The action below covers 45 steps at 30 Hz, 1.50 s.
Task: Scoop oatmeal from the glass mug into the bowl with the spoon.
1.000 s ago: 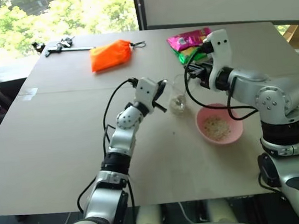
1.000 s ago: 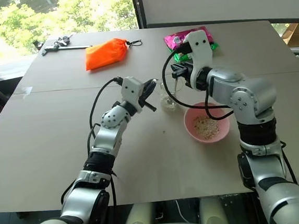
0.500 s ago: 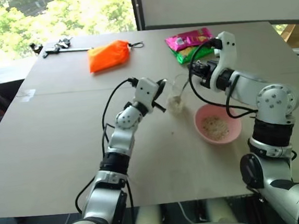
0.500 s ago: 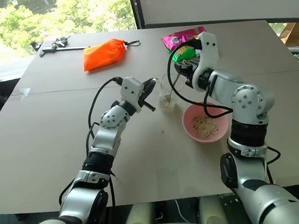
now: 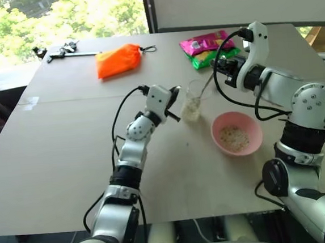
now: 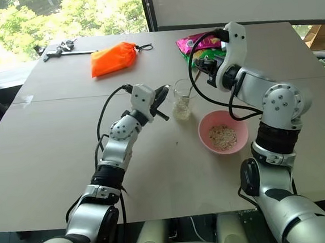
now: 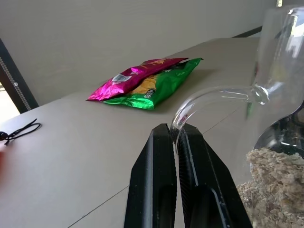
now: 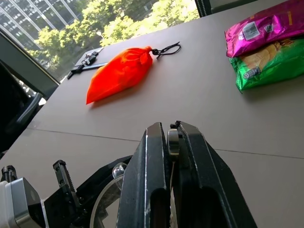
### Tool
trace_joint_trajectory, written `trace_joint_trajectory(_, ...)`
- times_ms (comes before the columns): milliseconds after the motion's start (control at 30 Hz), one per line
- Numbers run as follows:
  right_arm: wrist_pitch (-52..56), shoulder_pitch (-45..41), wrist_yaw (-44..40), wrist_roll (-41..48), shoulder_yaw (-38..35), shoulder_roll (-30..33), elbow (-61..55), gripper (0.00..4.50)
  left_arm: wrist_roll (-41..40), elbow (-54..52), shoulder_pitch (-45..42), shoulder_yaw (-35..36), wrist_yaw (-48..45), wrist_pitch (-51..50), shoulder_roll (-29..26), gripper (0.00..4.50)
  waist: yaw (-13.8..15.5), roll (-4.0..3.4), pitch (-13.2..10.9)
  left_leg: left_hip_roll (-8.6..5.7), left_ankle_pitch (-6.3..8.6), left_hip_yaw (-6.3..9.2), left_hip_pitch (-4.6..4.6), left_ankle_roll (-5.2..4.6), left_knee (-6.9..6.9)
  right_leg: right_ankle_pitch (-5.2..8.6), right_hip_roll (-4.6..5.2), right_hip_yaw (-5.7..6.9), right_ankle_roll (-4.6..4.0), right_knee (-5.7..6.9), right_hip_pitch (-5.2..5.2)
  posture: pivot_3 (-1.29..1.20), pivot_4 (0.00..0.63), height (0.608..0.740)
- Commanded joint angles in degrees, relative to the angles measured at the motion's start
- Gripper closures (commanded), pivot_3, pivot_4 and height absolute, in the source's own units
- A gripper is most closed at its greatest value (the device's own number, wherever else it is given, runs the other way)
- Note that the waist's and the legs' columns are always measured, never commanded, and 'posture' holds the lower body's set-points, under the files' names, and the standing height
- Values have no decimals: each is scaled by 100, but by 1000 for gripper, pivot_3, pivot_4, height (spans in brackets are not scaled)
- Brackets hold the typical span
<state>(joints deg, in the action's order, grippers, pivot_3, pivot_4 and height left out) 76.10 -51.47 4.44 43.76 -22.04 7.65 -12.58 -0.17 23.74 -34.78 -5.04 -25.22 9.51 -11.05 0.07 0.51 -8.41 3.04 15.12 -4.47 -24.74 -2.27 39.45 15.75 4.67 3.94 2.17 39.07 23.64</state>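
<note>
The glass mug (image 5: pixel 191 102) stands on the table left of the pink bowl (image 5: pixel 256 140), with oatmeal (image 7: pixel 271 189) in its lower part. My left gripper (image 7: pixel 175 128) is shut on the mug's clear handle (image 7: pixel 209 96). Above and to the right of the mug, my right gripper (image 5: pixel 219 69) is shut on the spoon (image 5: pixel 206 84), whose thin handle slants down into the mug. The spoon's head is hidden inside the glass. The bowl holds a small heap of oatmeal (image 5: pixel 234 138).
An orange pouch (image 5: pixel 119 59) lies at the back of the table. Magenta and green snack packets (image 5: pixel 206 48) lie behind the right hand. A dark metal tool (image 5: pixel 67 50) rests at the far left corner. A black cable loops over each wrist.
My right hand has risen and shifted right while rolling, taking the spoon's handle with it. The left gripper and the mug have stayed put.
</note>
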Motion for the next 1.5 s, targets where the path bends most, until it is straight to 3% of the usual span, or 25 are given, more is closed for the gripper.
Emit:
trace_joint_trajectory(33,-53,-218,58,51,-177,139,-206,4500,79,118,74,-72,-38,1,-29,4475,0,0,0,0,0,0,0,0,0,0,0,0,0,0,0,0,150,696)
trace_joint_trajectory(233,-254,-125,-257,-140,271,523,-296,4500,82,129,74,-75,-34,-2,-26,4475,-1,0,0,0,0,0,0,0,0,0,0,0,0,0,0,0,150,696)
trace_joint_trajectory(900,69,-255,448,439,-648,-88,-112,4500,78,155,68,-71,-20,4,-13,4475,-25,0,0,0,0,0,0,0,0,0,1,-1,0,0,0,0,150,696)
trace_joint_trajectory(1233,372,-416,1676,1366,-1974,-499,-97,4500,-511,307,243,430,74,165,231,4475,-24,0,0,1,0,1,-1,0,-1,0,1,-1,0,-1,0,0,150,696)
trace_joint_trajectory(1500,201,-335,2803,2533,-2297,-610,-102,4500,-654,629,325,417,-27,780,432,4475,-23,-1,0,1,0,1,-1,-1,-2,0,1,-1,0,0,0,0,150,696)
